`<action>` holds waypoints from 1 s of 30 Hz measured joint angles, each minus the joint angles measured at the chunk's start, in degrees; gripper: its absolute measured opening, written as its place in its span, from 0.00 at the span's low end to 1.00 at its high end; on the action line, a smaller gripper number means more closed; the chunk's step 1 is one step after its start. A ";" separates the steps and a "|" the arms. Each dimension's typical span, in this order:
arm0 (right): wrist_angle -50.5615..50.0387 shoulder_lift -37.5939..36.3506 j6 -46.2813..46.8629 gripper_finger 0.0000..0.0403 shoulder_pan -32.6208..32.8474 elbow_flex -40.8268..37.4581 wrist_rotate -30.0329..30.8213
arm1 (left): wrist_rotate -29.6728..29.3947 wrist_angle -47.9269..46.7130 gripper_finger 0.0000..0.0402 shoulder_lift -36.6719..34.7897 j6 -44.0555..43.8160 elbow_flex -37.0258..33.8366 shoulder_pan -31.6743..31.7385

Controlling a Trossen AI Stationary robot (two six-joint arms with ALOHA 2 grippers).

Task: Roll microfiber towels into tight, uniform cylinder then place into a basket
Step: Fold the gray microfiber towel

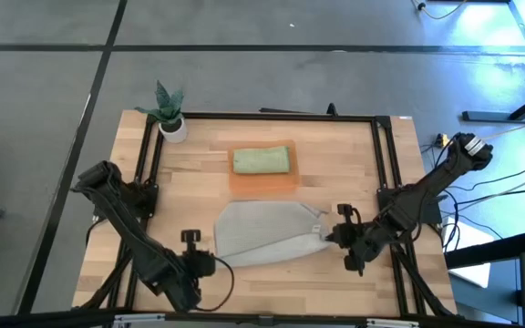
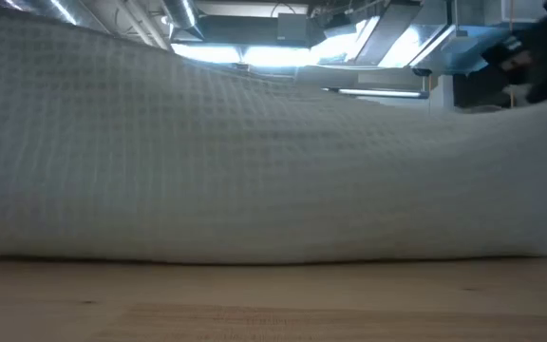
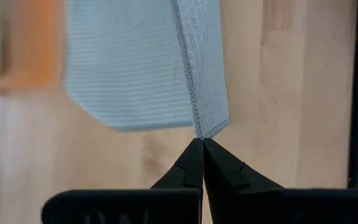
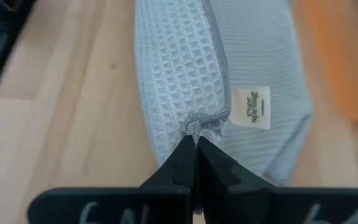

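- Nearest the front edge of the tabletop (image 1: 335, 282): left gripper (image 1: 210, 263), fingers (image 3: 188, 167) pressed together on the hemmed corner of the grey towel (image 1: 262, 233), pinching it.
- Slightly farther in, on the right side: right gripper (image 1: 331, 237), fingers (image 4: 182, 163) clamped on the towel's opposite corner, just beside a small white label (image 4: 251, 107).
- Between the two grippers: grey waffle-weave towel lying partly folded over itself, near edge raised; from table height, blocks almost the whole view across the tabletop, only ceiling lights showing above it.
- Just beyond the grey towel, touching or nearly so: translucent orange basket (image 1: 264, 181), holding a green towel (image 1: 262, 160), folded or rolled, cannot tell which.
- Far left corner: small potted plant (image 1: 168, 109) in a white pot, well apart from the towels.
- Around the work area: black frame rails (image 1: 272, 116) along the back and both sides.
- Beyond the tabletop on the right: loose cables (image 1: 509, 187) on the floor.
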 joint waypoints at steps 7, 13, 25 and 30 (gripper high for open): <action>4.57 0.00 7.72 0.03 4.48 -3.02 -0.78 | 2.42 3.89 0.00 5.00 -0.06 -0.01 0.04; 4.73 0.00 12.70 0.03 6.81 -3.16 -0.75 | 2.74 5.39 0.00 6.71 -1.61 -0.04 0.30; 2.62 0.07 9.70 0.03 4.48 -3.16 3.93 | -0.19 4.62 0.00 6.99 -0.56 -0.04 6.34; 2.54 0.07 9.37 0.03 2.12 -3.16 3.90 | -0.01 4.66 0.00 6.99 2.34 -0.04 8.94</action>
